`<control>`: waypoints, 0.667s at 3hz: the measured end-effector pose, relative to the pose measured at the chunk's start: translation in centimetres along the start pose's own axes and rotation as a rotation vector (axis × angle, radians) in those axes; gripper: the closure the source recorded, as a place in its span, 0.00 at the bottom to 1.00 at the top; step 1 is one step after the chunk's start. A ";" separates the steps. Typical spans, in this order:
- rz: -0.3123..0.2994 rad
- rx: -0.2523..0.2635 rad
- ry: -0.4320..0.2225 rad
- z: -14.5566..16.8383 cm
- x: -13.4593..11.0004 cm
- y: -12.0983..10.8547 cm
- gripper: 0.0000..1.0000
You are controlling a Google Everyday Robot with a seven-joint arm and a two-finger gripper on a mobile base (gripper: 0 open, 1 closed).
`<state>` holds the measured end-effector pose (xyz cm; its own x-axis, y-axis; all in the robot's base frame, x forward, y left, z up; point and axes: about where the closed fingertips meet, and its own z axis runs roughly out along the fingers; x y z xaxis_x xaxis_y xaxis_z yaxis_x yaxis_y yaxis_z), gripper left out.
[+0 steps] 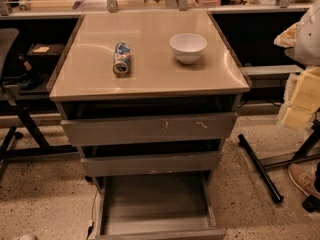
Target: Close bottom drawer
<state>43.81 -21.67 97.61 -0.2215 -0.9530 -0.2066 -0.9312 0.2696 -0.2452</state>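
The bottom drawer (159, 232) of the grey cabinet is pulled far out toward the camera. Its plain flat front lies along the lower edge of the view, and its shallow grey tray (155, 199) looks empty. Above it, the middle drawer (152, 164) and the top drawer (150, 129), which has yellowish scratch marks, each stand out a little from the cabinet. My gripper is in view. A white rounded shape (307, 31) at the right edge is part of my arm.
On the cabinet top (90, 79) a can (121, 59) lies on its side beside a white bowl (188, 47). A black bar (260, 166) lies on the floor at the right, near a shoe (302, 178). Chair legs (20, 129) stand at the left.
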 end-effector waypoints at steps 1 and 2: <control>0.000 0.000 0.000 0.0 0.0 0.0 0.00; 0.000 0.000 0.000 0.0 0.0 0.0 0.18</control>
<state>43.81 -21.67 97.61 -0.2215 -0.9530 -0.2066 -0.9312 0.2696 -0.2452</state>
